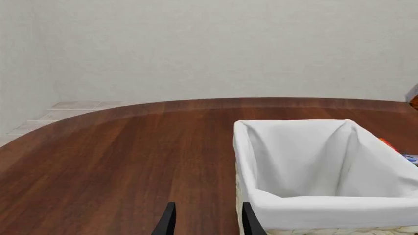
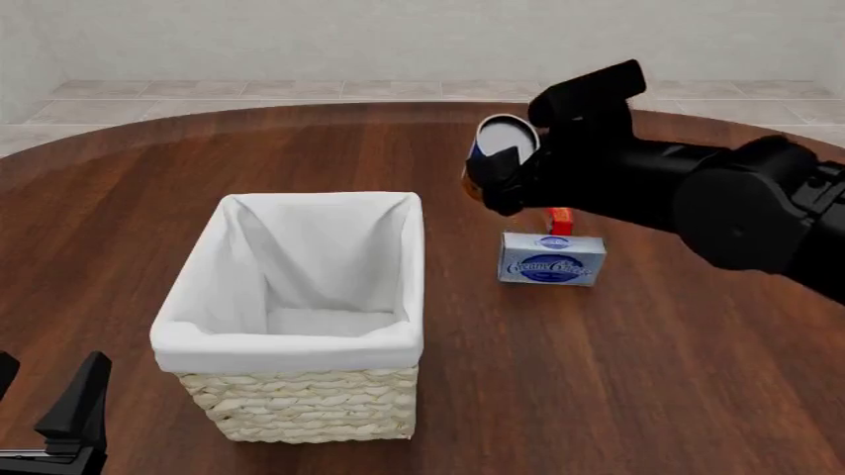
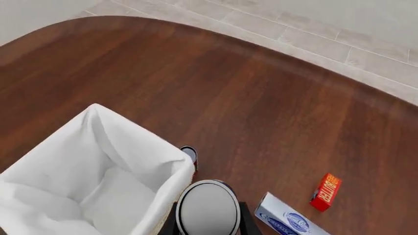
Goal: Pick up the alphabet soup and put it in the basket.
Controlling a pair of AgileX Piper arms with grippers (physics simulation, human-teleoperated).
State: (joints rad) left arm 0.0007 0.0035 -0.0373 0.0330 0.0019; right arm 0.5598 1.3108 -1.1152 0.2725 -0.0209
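The right hand (image 2: 506,170) grips the alphabet soup (image 2: 504,145) up in the air, near the basket (image 2: 297,351). The left hand (image 1: 207,220) is open and holds nothing.

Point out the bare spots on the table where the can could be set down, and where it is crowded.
Bare wood lies left of the basket out to the table edge, behind the basket, and in the near right corner. Crowded: the strip right of the basket, with the cream cheese box and the small red box. The right gripper holds the can in the air there.
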